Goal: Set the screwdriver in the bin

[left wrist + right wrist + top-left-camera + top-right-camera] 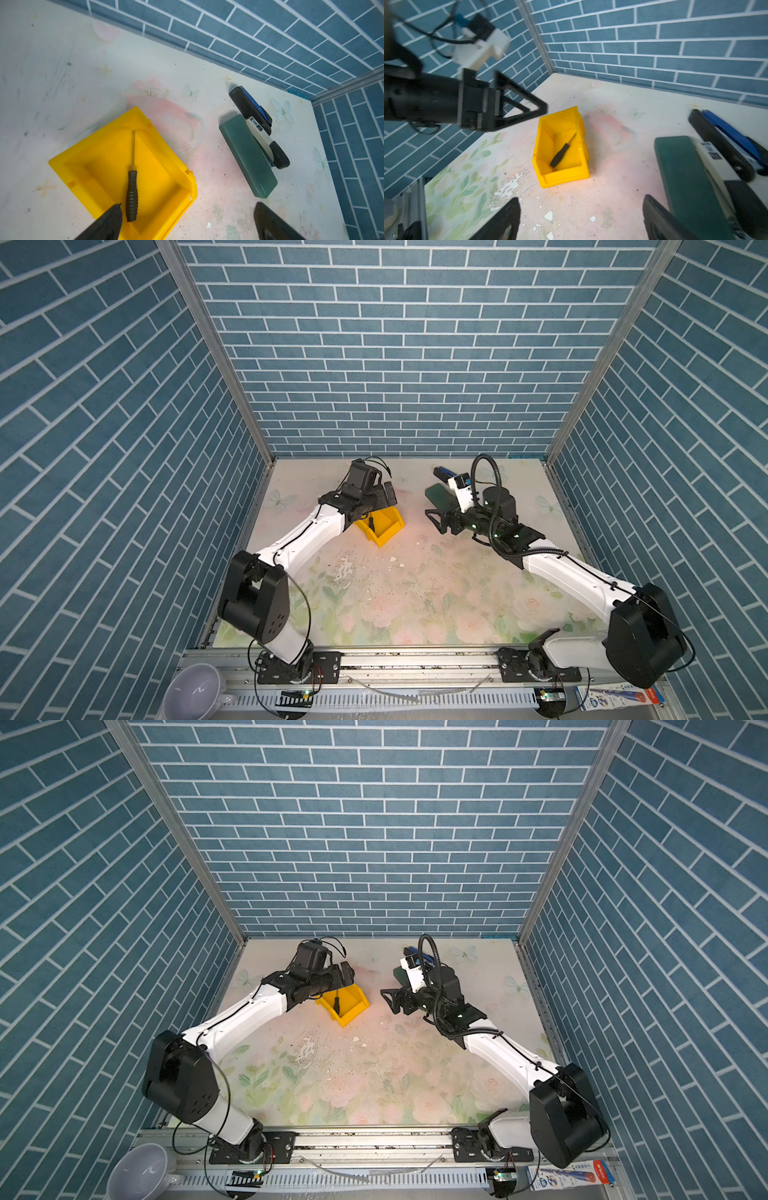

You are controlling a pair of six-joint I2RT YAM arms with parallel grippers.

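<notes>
Left wrist view shows you the screwdriver lying loose inside the yellow bin, your left gripper above it, jaws spread wide; your right gripper has its jaws parted too.

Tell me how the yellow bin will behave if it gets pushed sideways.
The bin looks like thin hollow plastic, so it is probably light and would likely slide on the smooth table rather than tip, given its broad flat base. The screwdriver lies loose inside; its round handle may roll or rattle.
</notes>
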